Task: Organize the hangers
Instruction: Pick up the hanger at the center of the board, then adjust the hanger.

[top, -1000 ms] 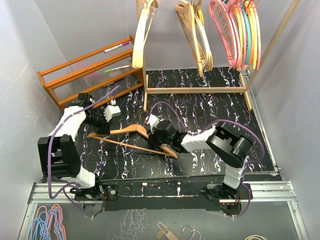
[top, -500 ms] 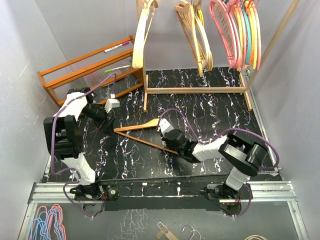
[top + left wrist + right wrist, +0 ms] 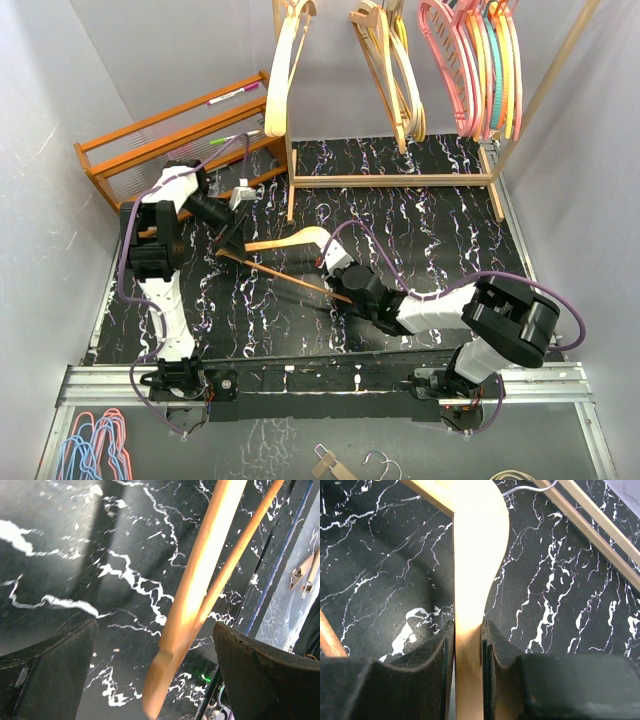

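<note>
A tan wooden hanger (image 3: 285, 243) is tilted over the black marbled table. My right gripper (image 3: 336, 268) is shut on its broad arm near the apex; the right wrist view shows both pads pressed flat on the wood (image 3: 468, 650). My left gripper (image 3: 229, 238) stands open at the hanger's left tip. In the left wrist view that tip (image 3: 182, 615) hangs free between the wide-apart fingers (image 3: 50, 675), touching neither. More hangers hang on the rail at the back: tan wood (image 3: 280, 75), tan wood (image 3: 398, 75), and pink, orange and teal plastic (image 3: 478, 60).
An orange-brown slatted shelf rack (image 3: 165, 145) stands at the back left, close behind my left arm. The pale wooden frame's base bar (image 3: 390, 181) crosses the back of the table. Pink and blue wire hangers (image 3: 95, 445) lie below the near edge.
My left gripper opened and let go of the hanger's left end, and the arm swung back toward the rack. My right gripper carried the hanger rightward and tipped it up.
</note>
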Available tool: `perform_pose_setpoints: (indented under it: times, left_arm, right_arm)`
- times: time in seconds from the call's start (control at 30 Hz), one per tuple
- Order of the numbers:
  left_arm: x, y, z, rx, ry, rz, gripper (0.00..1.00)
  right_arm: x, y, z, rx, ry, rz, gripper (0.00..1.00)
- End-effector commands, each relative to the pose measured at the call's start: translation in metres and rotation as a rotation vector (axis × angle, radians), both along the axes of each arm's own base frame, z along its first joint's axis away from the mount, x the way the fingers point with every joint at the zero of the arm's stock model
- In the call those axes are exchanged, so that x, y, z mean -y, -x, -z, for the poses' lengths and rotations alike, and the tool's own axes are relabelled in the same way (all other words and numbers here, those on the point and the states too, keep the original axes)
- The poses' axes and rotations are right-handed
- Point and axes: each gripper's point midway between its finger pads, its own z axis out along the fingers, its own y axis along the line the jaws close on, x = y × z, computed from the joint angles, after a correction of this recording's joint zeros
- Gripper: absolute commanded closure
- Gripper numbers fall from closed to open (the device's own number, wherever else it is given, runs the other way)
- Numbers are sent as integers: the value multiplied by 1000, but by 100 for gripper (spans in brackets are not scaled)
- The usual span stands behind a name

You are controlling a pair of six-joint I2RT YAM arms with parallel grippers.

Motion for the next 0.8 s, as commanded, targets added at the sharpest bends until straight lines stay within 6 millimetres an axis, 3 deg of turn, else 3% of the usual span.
perform_pose_setpoints:
  times: [0.0,0.1,0.2,0.23,0.27,0.3,0.4,0.47,0.6,0.7,0.77]
  left_arm:
    - [28,6,-18,12,38,53,3]
    - [40,11,-18,-13,56,82,3]
    - [46,18,-24,-39,103,103,24]
    - [46,19,-26,-43,109,102,41]
    - [46,22,-26,-32,112,115,86]
    - [44,25,-29,-9,121,129,100]
    - [33,35,-45,155,210,185,100]
    - [22,43,-51,251,231,225,100]
    - [-9,54,-46,368,201,291,100]
    - [-32,67,-40,441,175,344,100]
    - [-44,69,-44,514,171,349,100]
  right_arm:
    - [-11,-9,-45,113,-121,20,92]
    - [-15,-10,-48,120,-120,17,92]
    - [-20,-11,-50,124,-119,12,92]
    - [-22,-11,-52,126,-126,11,92]
    - [-25,-11,-55,126,-139,7,92]
    - [-28,-11,-56,120,-151,4,92]
    - [-47,-1,-59,54,-192,-87,92]
    - [-62,14,-63,0,-224,-205,85]
    - [-73,34,-70,-130,-270,-353,75]
    - [-68,48,-80,-251,-349,-466,40]
    - [-60,58,-85,-361,-391,-570,34]
